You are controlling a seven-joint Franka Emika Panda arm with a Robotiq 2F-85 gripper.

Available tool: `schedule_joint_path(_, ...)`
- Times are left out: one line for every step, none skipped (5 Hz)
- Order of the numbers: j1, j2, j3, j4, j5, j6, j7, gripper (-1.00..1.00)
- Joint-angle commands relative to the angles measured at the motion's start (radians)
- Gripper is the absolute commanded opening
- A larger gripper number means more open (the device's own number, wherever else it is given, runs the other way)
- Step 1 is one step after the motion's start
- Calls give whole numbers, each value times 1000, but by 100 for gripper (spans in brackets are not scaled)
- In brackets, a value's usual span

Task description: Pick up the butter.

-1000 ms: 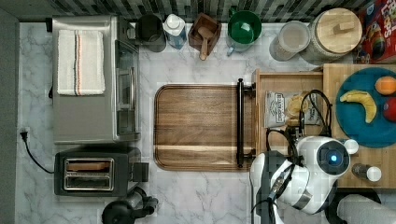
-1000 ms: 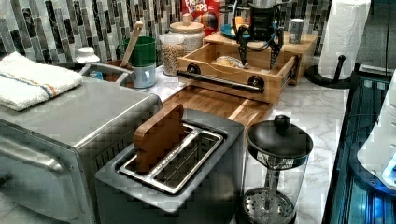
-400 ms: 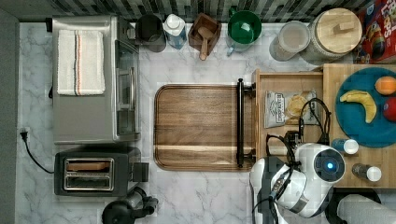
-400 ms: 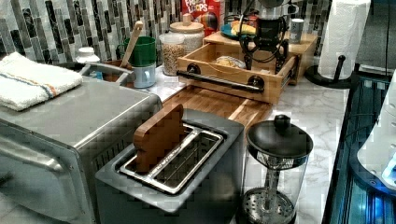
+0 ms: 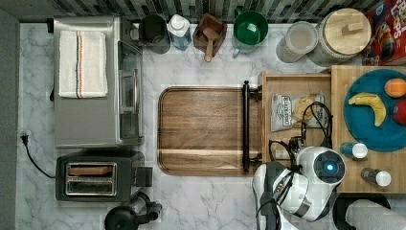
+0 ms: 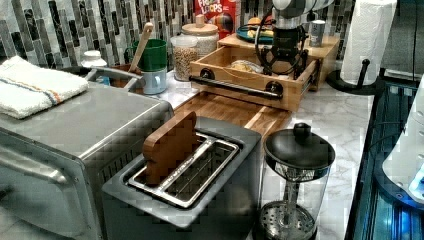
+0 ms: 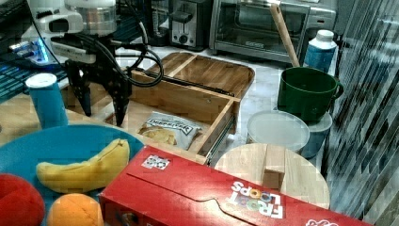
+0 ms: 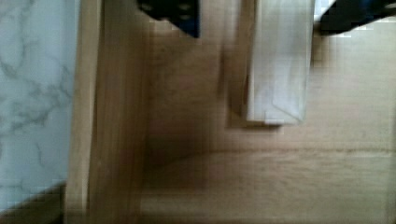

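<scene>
Cutting board (image 5: 201, 129) is lying mid-counter in the top view, with the open drawer (image 5: 268, 103) touching the top view's right edge of it. Snack bag (image 5: 283, 111) is lying inside the drawer; butter (image 8: 279, 60) is lying on the drawer floor too, between the gripper's (image 7: 101, 110) spread fingers, near the drawer wall. Plate (image 5: 368, 134) is sitting on the raised block at the top view's right, banana (image 5: 368, 105) on it. Toaster oven (image 5: 95, 81) is placed at the top view's left, towel (image 5: 82, 63) on top, toaster (image 5: 95, 178) below it.
</scene>
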Motion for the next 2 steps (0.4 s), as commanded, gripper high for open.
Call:
schedule_joint_path(8,-72,0,9,-19,36,28,-100)
schedule_joint_path(34,-122,13,45,-50,-65,52,-100)
